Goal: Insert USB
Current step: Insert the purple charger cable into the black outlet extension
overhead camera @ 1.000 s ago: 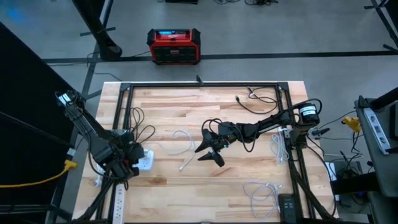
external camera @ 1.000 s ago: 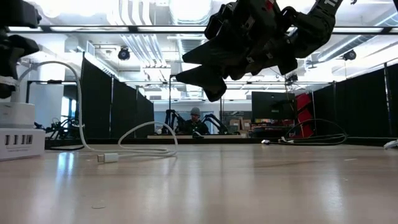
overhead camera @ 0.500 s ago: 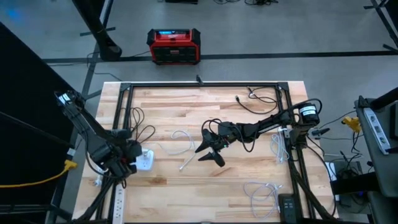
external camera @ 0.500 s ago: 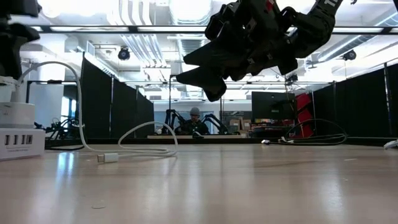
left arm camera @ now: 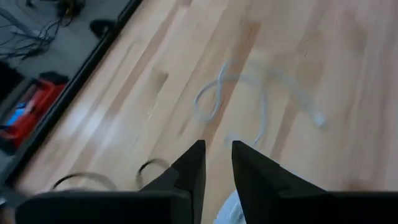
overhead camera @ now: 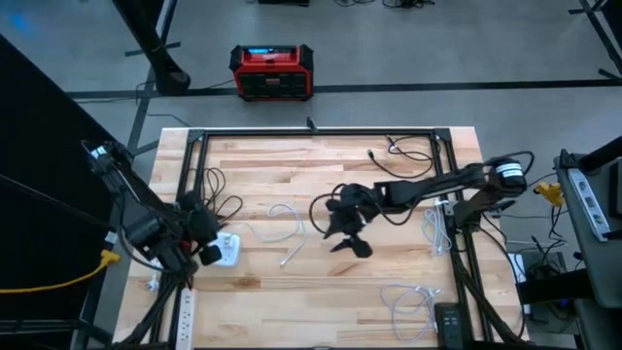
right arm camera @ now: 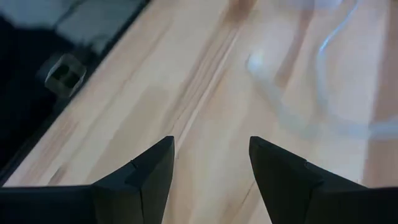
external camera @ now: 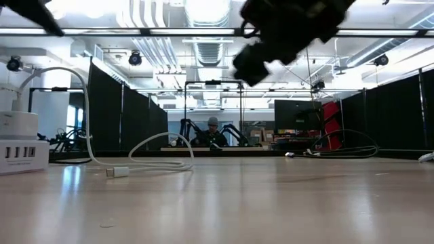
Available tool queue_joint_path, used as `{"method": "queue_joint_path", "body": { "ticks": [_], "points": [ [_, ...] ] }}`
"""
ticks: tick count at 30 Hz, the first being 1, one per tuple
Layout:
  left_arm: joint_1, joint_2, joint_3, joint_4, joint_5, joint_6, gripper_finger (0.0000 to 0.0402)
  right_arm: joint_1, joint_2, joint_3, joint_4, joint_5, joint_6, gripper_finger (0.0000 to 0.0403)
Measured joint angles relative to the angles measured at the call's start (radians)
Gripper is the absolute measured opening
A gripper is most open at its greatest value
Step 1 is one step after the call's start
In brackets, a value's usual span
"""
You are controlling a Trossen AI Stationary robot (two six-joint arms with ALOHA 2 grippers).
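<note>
Your left end effector (left arm camera: 216, 163), fingers nearly together and empty, hangs by the white charger (overhead camera: 226, 251); right end effector (right arm camera: 210, 168) is spread, empty. Fetch the loose USB plug (external camera: 117, 171) squarely first.

High cam: overhead, straight down, far enough to take in the whole desk (overhead camera: 321, 165) plus floor around it. Low cam: sits at desk-top height, looks level across the surface into the room; white cable (external camera: 135, 152) is near its lens side and also shows in the high view mid-left. Left wrist cam: close, angled down past its own fingers (left arm camera: 189, 168) at the same cable loop. Right wrist cam: close, angled down at desk planks and the desk edge.
</note>
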Motion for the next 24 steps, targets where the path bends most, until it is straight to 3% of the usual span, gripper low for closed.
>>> {"method": "queue_joint_path", "body": {
  "ticks": [5, 12, 20, 24],
  "points": [
    [0.029, 0.023, 0.0, 0.174, -0.111, 0.129, 0.0064, 0.045, -0.072, 0.001, -0.257, 0.0, 0.041, 0.0195],
    [0.109, 0.104, -0.001, 0.434, -0.202, 0.385, 0.0064, 0.135, -0.131, 0.001, -0.523, 0.041, 0.25, 0.0194],
    [0.269, 0.209, -0.002, 0.705, -0.197, 0.56, 0.0064, 0.246, -0.193, 0.001, -0.745, 0.057, 0.47, 0.0183],
    [0.35, 0.273, -0.002, 0.828, -0.157, 0.642, 0.0064, 0.322, -0.231, -0.004, -0.817, 0.155, 0.564, 0.0166]
  ]
}}
